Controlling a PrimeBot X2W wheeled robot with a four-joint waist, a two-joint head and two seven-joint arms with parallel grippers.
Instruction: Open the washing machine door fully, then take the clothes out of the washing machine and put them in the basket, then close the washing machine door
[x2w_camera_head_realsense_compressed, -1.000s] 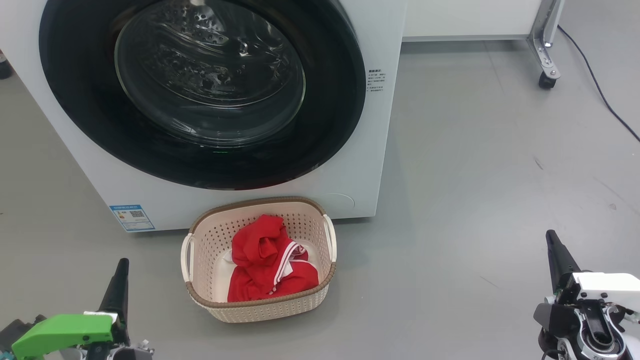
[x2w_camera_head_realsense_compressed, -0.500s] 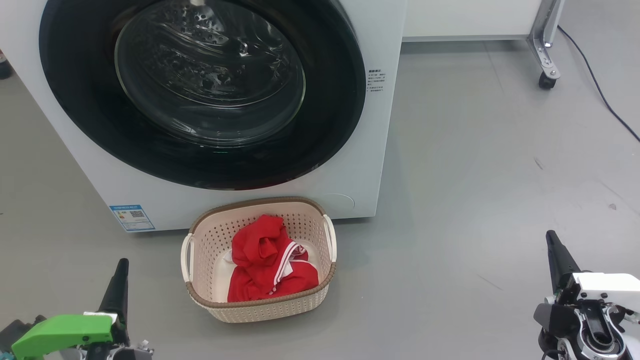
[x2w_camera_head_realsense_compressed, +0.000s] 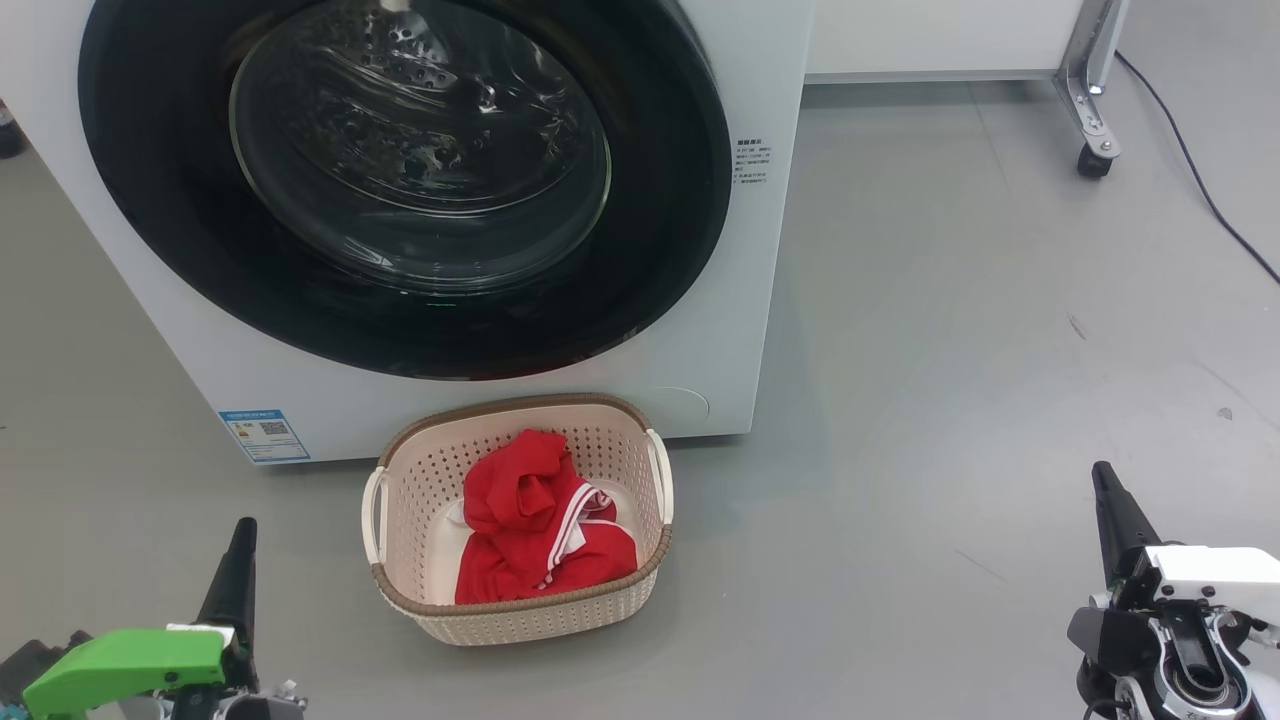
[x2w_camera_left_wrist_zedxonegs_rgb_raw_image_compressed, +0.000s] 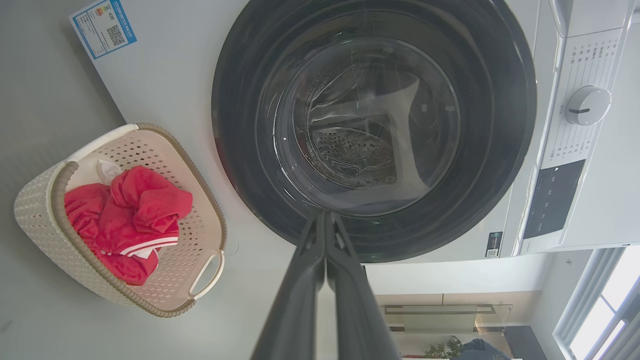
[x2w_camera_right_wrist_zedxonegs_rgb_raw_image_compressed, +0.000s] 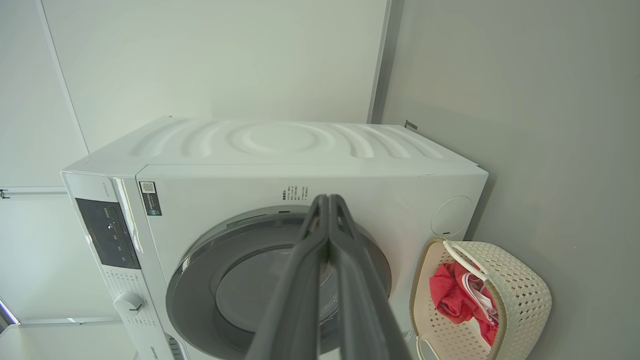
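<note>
The white washing machine (x2w_camera_head_realsense_compressed: 720, 300) stands ahead with its black-rimmed round door (x2w_camera_head_realsense_compressed: 400, 180) lying flat against its front. On the floor before it sits the cream basket (x2w_camera_head_realsense_compressed: 400, 490), and the red clothes (x2w_camera_head_realsense_compressed: 535, 525) with white stripe trim lie inside it. My left gripper (x2w_camera_head_realsense_compressed: 240, 540) is low at the left, shut and holding nothing, well left of the basket. Far off to the right of the basket, my right gripper (x2w_camera_head_realsense_compressed: 1105, 490) is shut and empty too. The left wrist view shows the door (x2w_camera_left_wrist_zedxonegs_rgb_raw_image_compressed: 240, 100), basket (x2w_camera_left_wrist_zedxonegs_rgb_raw_image_compressed: 35, 210) and clothes (x2w_camera_left_wrist_zedxonegs_rgb_raw_image_compressed: 130, 215); the right wrist view shows the machine (x2w_camera_right_wrist_zedxonegs_rgb_raw_image_compressed: 280, 145) and basket (x2w_camera_right_wrist_zedxonegs_rgb_raw_image_compressed: 525, 295).
Grey floor (x2w_camera_head_realsense_compressed: 950, 350) spreads to the right of the machine. A metal frame leg on a caster (x2w_camera_head_realsense_compressed: 1092, 150) and a dark cable (x2w_camera_head_realsense_compressed: 1200, 190) lie at the far right. The machine's knob (x2w_camera_left_wrist_zedxonegs_rgb_raw_image_compressed: 586, 105) and dark control panel (x2w_camera_left_wrist_zedxonegs_rgb_raw_image_compressed: 552, 197) show in the left wrist view.
</note>
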